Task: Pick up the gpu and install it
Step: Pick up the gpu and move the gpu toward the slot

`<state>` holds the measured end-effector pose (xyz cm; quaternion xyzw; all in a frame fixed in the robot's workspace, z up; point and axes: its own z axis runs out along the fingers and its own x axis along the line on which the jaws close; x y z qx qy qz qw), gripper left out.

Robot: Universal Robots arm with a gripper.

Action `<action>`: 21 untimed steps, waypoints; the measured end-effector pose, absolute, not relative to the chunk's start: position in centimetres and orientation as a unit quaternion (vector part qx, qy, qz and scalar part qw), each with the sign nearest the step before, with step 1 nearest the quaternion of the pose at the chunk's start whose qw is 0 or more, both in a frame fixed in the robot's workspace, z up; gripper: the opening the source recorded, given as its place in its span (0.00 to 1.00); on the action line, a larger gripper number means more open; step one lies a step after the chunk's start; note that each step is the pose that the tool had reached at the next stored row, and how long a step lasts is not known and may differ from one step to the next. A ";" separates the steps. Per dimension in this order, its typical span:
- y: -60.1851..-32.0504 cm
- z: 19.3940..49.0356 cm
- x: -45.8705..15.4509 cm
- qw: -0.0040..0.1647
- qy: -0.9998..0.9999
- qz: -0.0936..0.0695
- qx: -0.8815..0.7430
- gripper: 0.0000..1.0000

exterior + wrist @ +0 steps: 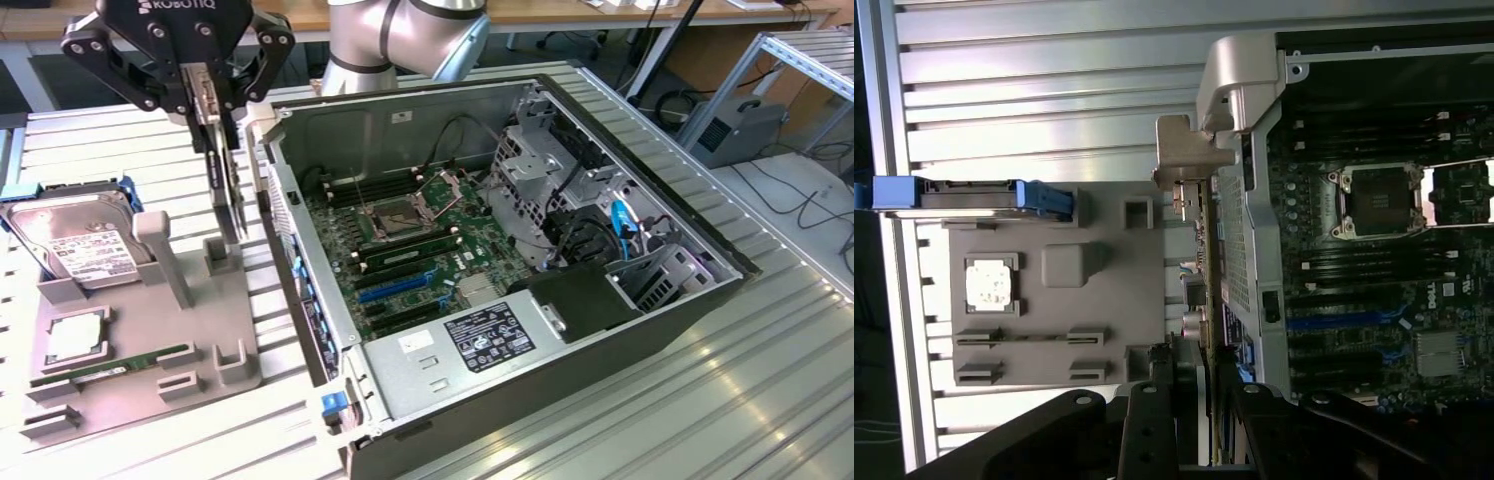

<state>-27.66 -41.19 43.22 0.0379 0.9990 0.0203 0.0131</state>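
The step in hand is the carry. The gripper has the gpu pinched by its top edge, the fingers closed down to the card's thickness, one on each face. The card hangs upright and edge-on at 10 o'clock in the exterior view, between the tray and the case. Its lower end sits right at the tray's upright stand; I cannot tell whether it is clear of it.

In the wrist view the gpu runs as a thin line away from the fingers, with its pale bracket at the far end, just beside the case's outer wall and parallel to it.

The card lies at right angles to the blue slots. By my judgement, seating it calls for a lift over the wall and a quarter turn about the vertical. The bracket would then face that wall, and the card would go straight down onto a slot at 6 o'clock on the board.

The arm reaches in from 12 o'clock behind the case. Its wrist points straight down, and the gripper hangs plumb over the gap at the case's 9 o'clock side.
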 end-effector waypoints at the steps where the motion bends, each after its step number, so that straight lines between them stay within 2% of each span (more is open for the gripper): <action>1: -41.2 43.2 -27.6 0.013 0.999 0.020 0.038 0.27; 21: -41.2 43.2 -26.7 0.013 0.999 0.020 0.038 0.27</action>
